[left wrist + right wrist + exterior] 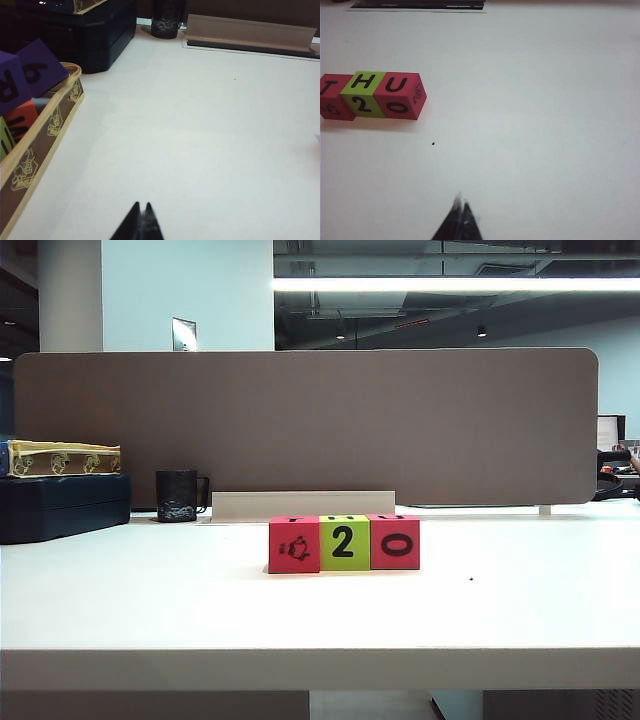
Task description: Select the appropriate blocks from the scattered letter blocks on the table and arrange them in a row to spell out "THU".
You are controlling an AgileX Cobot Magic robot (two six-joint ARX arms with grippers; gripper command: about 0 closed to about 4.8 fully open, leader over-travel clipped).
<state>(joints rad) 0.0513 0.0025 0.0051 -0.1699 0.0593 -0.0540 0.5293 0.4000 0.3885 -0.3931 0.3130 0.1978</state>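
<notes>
Three letter blocks stand touching in a row on the white table [150,610]: a pinkish-red block [293,544] with a small figure on its front, a lime green block [343,542] showing 2, and a pinkish-red block [395,541] showing 0. In the right wrist view their top faces read T [329,88], H [364,81] and U [396,85]. My right gripper [461,202] is shut and empty, well away from the row. My left gripper [142,205] is shut and empty over bare table. Neither arm shows in the exterior view.
A brown tray with a gold-patterned rim [47,127] beside the left gripper holds purple, red and green blocks [35,70]. A dark case [60,505], a black mug [177,495] and a pale strip [303,505] line the back, before a grey-brown partition [300,420].
</notes>
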